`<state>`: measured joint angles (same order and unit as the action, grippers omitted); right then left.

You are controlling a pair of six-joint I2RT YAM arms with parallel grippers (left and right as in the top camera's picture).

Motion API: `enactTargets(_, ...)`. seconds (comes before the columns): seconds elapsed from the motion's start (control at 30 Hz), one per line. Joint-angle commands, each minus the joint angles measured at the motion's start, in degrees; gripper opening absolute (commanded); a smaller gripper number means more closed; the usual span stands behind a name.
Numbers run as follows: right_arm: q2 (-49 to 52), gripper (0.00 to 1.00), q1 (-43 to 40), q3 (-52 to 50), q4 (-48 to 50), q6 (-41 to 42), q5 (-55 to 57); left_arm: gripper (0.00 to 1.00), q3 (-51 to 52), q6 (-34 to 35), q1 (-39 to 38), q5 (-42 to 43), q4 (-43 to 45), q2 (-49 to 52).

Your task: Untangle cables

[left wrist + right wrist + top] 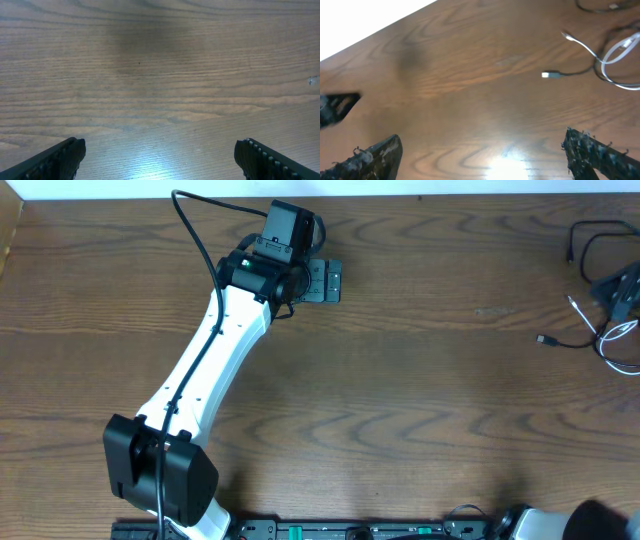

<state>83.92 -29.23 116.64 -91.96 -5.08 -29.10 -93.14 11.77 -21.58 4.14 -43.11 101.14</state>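
The cables lie loosely tangled at the table's far right edge. In the overhead view a black cable (586, 238) loops at the top and a white cable (622, 348) curls below it, with a small plug (545, 338) sticking out to the left. The right wrist view shows the white cable (600, 59) and a dark cord ending in a silver plug (548, 75). My left gripper (332, 281) is open and empty at the table's far middle, far from the cables; its fingers (160, 152) show only bare wood. My right gripper (482, 147) is open and empty, short of the cables.
The wooden table (420, 380) has its far edge along the top of the overhead view. My left arm (215, 350) stretches diagonally across the left half. My right arm's base (535, 525) sits at the bottom right. The left gripper shows at the left edge of the right wrist view (337, 107).
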Motion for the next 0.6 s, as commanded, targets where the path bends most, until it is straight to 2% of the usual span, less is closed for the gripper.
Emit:
enactTargets(0.0, -5.55, 0.99, 1.62, 0.68, -1.92, 0.09, -1.90, 1.00, -0.83, -0.35, 0.07, -0.31, -0.13, 0.13)
enactTargets(0.07, -8.31, 0.99, 1.57, 0.68, -3.52, 4.09, -1.79, 1.00, -0.81, -0.37, 0.07, -0.33, -0.13, 0.13)
enactTargets(0.17, -13.29, 0.99, 1.57, 0.68, -5.31, 14.56, -0.37, 1.00, -0.83, -0.35, 0.07, -0.33, -0.13, 0.13)
enactTargets(0.37, -22.18, 0.99, 1.57, 0.68, -5.07, 14.23, 6.78, 1.00, -0.83, -0.37, 0.07, -0.33, -0.13, 0.13)
enactTargets(0.43, -24.11, 0.99, 4.26, 0.68, -5.31, 13.49, 7.91, 1.00, -0.83, -0.37, 0.07, -0.31, -0.13, 0.13)
enactTargets(0.5, -25.70, 0.99, 8.20, 0.68, -5.31, 7.13, 7.34, 0.99, -0.83, -0.35, 0.07, -0.33, -0.13, 0.13)
enactTargets(0.57, -26.47, 0.99, 9.11, 0.68, -5.31, 4.87, 7.74, 1.00, -0.83, -0.37, 0.07, -0.33, -0.13, 0.13)
